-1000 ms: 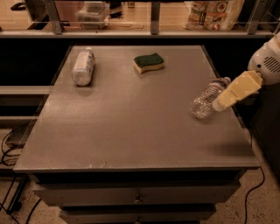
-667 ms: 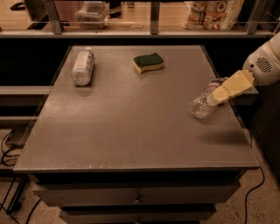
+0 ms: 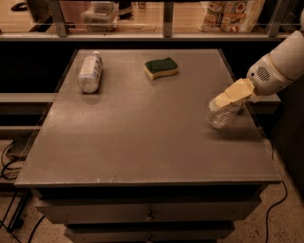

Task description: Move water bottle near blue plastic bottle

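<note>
The water bottle (image 3: 218, 116), clear and crinkled, is at the right side of the grey table (image 3: 142, 128), lying on its side on the table top. My gripper (image 3: 228, 98), with yellowish fingers (image 3: 237, 90), comes in from the right and is open over the bottle's upper end, hiding the cap. The blue plastic bottle (image 3: 90, 72), pale whitish with a white cap, lies on its side at the far left of the table, well apart from the water bottle.
A green and yellow sponge (image 3: 161, 68) lies at the far middle of the table. A shelf with containers (image 3: 99, 12) and bags (image 3: 232, 14) runs behind the table. Drawers sit below the front edge; cables hang on the left.
The gripper has shifted slightly left and lower over the water bottle. The bottle still lies diagonally under the fingers. The blue bottle and sponge have not moved.
</note>
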You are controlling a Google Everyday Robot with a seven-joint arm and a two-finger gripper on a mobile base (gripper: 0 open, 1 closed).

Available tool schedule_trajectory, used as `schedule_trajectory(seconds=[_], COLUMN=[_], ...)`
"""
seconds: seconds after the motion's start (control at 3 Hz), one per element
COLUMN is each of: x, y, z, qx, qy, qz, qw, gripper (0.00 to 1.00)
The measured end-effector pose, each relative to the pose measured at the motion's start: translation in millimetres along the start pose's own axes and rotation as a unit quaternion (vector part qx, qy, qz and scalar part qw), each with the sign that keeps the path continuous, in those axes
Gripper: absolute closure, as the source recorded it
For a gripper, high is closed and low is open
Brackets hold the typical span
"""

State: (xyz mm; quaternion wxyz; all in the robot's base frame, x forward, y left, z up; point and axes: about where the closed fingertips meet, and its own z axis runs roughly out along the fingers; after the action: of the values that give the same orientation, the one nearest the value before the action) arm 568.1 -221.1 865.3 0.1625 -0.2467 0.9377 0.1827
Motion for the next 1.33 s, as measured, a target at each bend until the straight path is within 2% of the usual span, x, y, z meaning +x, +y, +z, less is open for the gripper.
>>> schedule_trajectory(seconds=[0.33,0.67,1.0,1.33], x=[-5.4,-13.5,-22.2,-27.3], y=[-3.0,1.4,15.1,25.1], z=[17.0,27.7,35.8,38.5], qx=[0.002,0.005,0.019,0.032], qy=[0.012,0.020,0.031,0.038], qz=[0.016,0.016,-0.007,-0.025], qw=[0.9998,0.9997,0.9993,0.9984], gripper=[0.00,0.00,0.18,0.41])
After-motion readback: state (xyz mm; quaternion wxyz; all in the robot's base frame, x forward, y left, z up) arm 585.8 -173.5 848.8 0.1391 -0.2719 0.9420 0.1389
